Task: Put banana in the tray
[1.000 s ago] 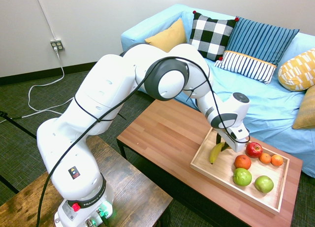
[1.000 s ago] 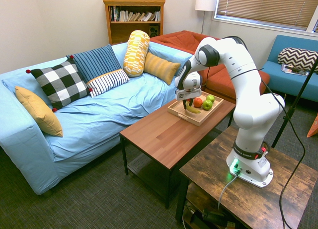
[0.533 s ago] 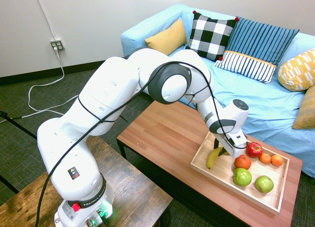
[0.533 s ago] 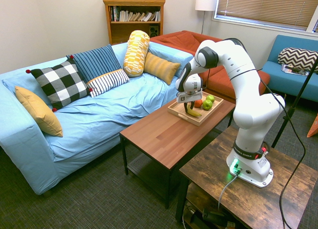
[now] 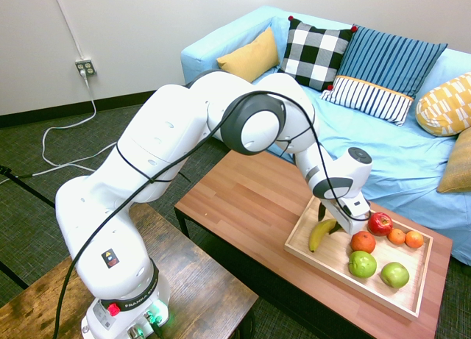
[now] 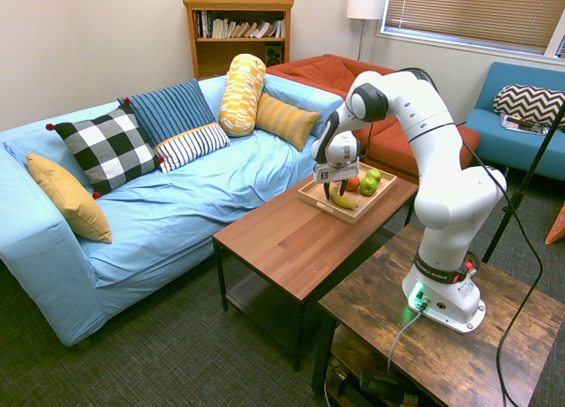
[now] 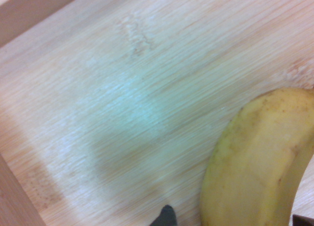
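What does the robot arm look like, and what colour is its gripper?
The arm is glossy white with rounded segments and dark grey joint rings. A black cable runs along it. The base carries a small round logo and a red button. The gripper has dark fingers.

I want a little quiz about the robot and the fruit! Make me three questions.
1. True or false: the banana lies inside the tray.
2. How many green apples are in the tray? A) one B) two C) four
3. Fill in: the tray sits on a wooden ____, in front of the blue sofa.

Key: 1 true. 2 B: one green apple and another. 3 table.
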Robot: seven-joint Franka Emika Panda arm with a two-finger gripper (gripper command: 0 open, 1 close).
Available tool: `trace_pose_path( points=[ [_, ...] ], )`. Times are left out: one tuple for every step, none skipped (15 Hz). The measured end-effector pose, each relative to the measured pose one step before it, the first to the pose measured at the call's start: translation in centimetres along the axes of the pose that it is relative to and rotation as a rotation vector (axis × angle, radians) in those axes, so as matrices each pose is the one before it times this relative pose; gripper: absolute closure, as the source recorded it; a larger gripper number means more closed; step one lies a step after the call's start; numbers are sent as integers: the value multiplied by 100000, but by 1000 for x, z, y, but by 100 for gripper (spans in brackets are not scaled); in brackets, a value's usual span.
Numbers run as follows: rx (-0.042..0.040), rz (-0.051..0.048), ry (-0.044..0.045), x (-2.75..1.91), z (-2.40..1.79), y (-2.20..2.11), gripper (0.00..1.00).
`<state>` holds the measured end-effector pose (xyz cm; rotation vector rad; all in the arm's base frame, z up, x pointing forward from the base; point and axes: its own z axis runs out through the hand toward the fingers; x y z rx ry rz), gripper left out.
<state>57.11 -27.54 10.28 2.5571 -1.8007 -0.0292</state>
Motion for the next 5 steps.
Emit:
trace_pose_path(
  points=[
    [802, -474, 547, 129, -688, -13, 0],
    [866, -305, 430, 30, -849, 11, 0],
    [971, -54, 452, -82, -1025, 87, 0],
    [888, 28, 515, -138, -1046, 173, 0],
    [774, 148, 403, -248, -1068, 260, 0]
  ],
)
